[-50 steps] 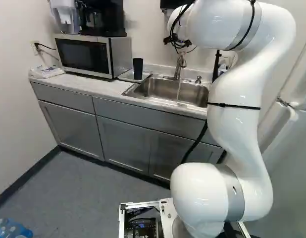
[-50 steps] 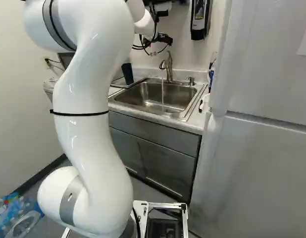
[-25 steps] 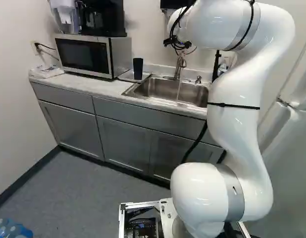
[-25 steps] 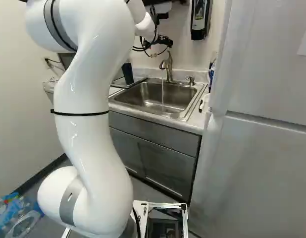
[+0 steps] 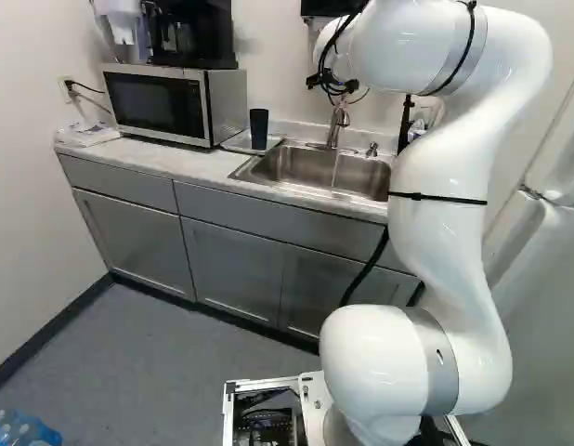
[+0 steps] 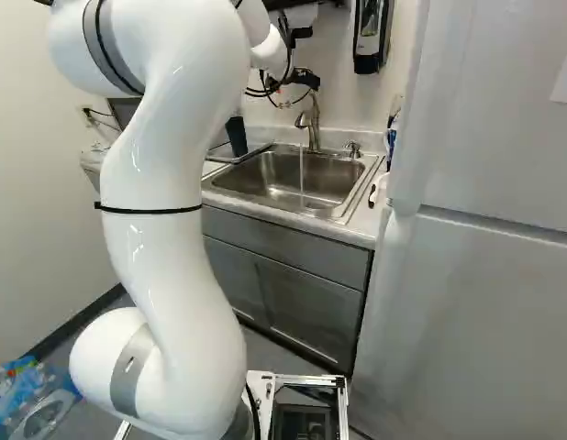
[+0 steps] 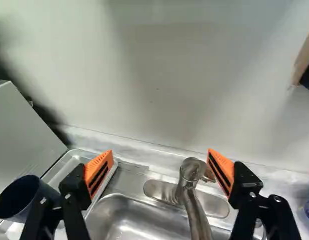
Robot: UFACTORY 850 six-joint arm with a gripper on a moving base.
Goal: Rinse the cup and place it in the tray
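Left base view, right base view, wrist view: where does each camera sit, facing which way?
Left base view: on the base, behind the arm to its left, facing the counter; arm right of middle.
Right base view: behind the arm to its right, facing the sink; arm left of middle.
Wrist view: on the wrist, facing wall and faucet; the open gripper shows.
All share the cup, tray and faucet.

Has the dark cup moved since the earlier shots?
No. In the left base view the dark cup stands upright on the tray, in the same spot relative to the microwave.
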